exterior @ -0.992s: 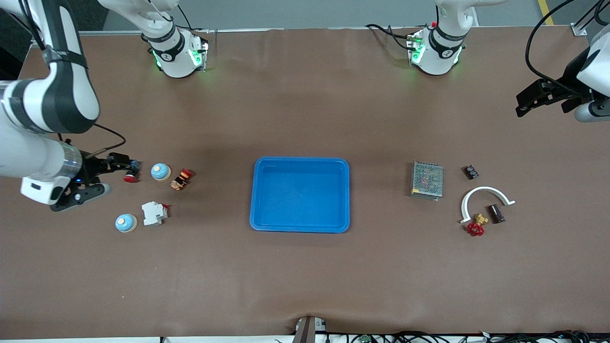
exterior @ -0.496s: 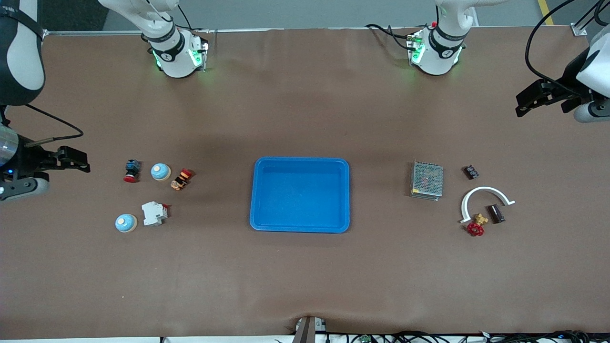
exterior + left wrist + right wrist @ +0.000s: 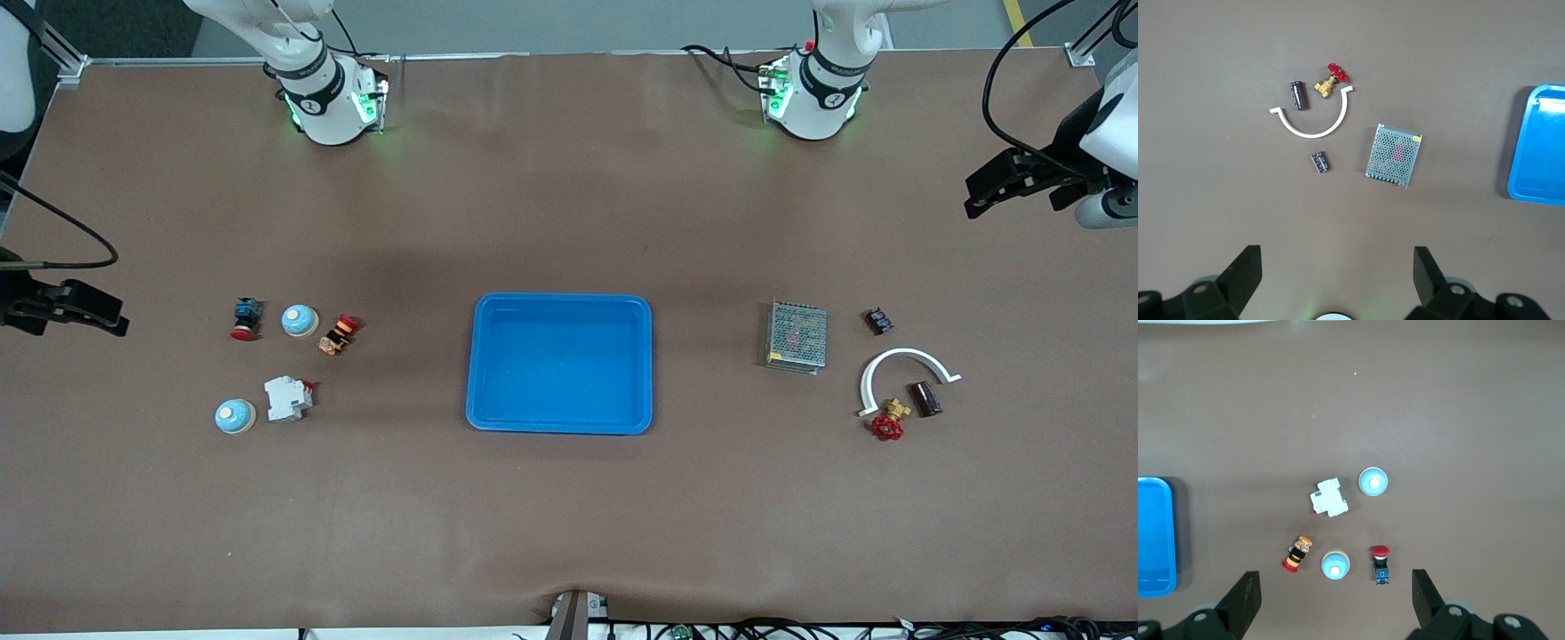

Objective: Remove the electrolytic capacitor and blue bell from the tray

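The capacitor [image 3: 925,398], a dark cylinder [image 3: 1298,95], lies inside a white arc toward the left arm's end of the table. Two light-blue bells sit toward the right arm's end: one bell [image 3: 300,320] [image 3: 1335,565] between a red push button and a striped part, the other bell [image 3: 236,415] [image 3: 1373,481] nearer the front camera, beside a white breaker. The blue tray [image 3: 560,300] sits empty mid-table. My right gripper [image 3: 89,311] [image 3: 1331,600] hangs open high over its table end. My left gripper [image 3: 1013,187] [image 3: 1337,280] is open and holds nothing, high over its own end.
Around the capacitor lie a white arc [image 3: 907,360], a red-handled brass valve [image 3: 889,422], a small black part [image 3: 878,321] and a mesh-covered metal box [image 3: 797,335]. By the bells are a red push button [image 3: 246,319], a striped part [image 3: 339,334] and a white breaker [image 3: 287,397].
My right arm has pulled away from the push button and bells, out toward its end of the table, holding nothing. The left arm has barely moved.
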You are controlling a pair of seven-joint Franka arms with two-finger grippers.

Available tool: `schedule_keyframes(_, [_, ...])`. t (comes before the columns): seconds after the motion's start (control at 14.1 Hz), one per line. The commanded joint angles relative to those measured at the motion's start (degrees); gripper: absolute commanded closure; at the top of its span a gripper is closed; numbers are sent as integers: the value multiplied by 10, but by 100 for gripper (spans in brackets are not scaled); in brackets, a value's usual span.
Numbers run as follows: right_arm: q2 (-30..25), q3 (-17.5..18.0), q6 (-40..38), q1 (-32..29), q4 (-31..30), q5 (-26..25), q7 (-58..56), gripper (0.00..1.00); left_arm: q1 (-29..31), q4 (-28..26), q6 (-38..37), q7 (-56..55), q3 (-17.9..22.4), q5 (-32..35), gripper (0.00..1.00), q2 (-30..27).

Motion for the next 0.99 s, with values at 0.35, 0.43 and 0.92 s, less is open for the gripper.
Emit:
schedule_keyframes(0.35, [-88, 8, 26, -22, -108, 19, 10, 0, 5, 9, -7, 13, 0, -12, 0, -3])
schedule_keyframes(0.43, [-128, 8, 60, -21, -168, 19, 10, 0, 5, 9, -7, 13, -1, -12, 0, -3])
schedule_keyframes(0.92, [-192, 11, 120, -17, -268, 31, 19, 0, 4, 7, -8, 14, -3, -12, 0, -3])
